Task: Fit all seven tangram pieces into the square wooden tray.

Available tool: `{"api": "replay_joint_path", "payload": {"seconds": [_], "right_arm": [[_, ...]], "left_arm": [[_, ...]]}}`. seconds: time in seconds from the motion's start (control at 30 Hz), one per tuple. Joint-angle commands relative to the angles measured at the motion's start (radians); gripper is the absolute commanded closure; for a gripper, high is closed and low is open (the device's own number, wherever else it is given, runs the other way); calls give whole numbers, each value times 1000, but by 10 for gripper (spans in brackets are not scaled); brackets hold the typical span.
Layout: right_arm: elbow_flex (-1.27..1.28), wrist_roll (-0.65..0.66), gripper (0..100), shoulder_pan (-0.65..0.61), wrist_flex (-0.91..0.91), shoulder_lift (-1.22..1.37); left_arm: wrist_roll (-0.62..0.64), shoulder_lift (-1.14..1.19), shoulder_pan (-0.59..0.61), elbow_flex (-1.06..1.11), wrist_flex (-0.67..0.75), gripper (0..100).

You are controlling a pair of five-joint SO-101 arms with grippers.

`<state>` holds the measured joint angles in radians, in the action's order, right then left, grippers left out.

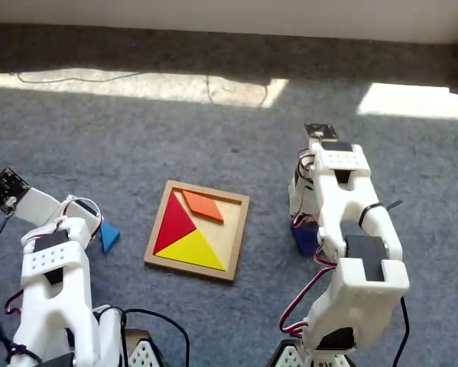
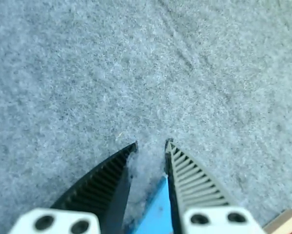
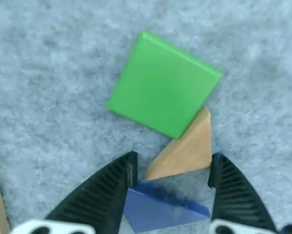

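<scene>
The left hand [image 2: 152, 143], partly open, straddles a light blue triangle [image 2: 158, 213]. The right hand [image 3: 174, 156] is partly open over a dark blue triangle [image 3: 160, 208].

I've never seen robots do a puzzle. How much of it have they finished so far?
Three of the seven pieces lie in the tray: the red triangle, yellow triangle and orange parallelogram. In hand: the left end effector stands open around the light blue triangle, the right end effector open around the dark blue triangle. Left besides those: the green square and plain wooden triangle on the carpet.
</scene>
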<state>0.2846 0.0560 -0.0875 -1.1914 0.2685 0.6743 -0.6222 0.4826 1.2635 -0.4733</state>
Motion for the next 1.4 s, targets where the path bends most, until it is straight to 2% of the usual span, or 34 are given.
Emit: {"api": "replay_joint_path", "payload": {"seconds": [0.0,0.3,0.43,0.67,0.83,1.17,1.37], "right_arm": [[-51,-29,763,27,13,-2],[-54,-32,764,36,35,-4],[-51,-114,764,38,93,-1],[-47,-126,767,35,111,1],[-47,-126,850,35,76,-4],[-50,-126,854,31,59,-8],[-54,-126,933,31,-25,-81]], "left_arm": [[-8,-25,10,-5,15,895],[-8,-25,10,-5,15,895],[-8,-25,10,-5,15,895],[-8,-25,12,-5,15,895],[-9,-25,12,-5,15,895],[-9,-25,12,-5,15,895],[-9,-25,12,-5,15,895]]}}
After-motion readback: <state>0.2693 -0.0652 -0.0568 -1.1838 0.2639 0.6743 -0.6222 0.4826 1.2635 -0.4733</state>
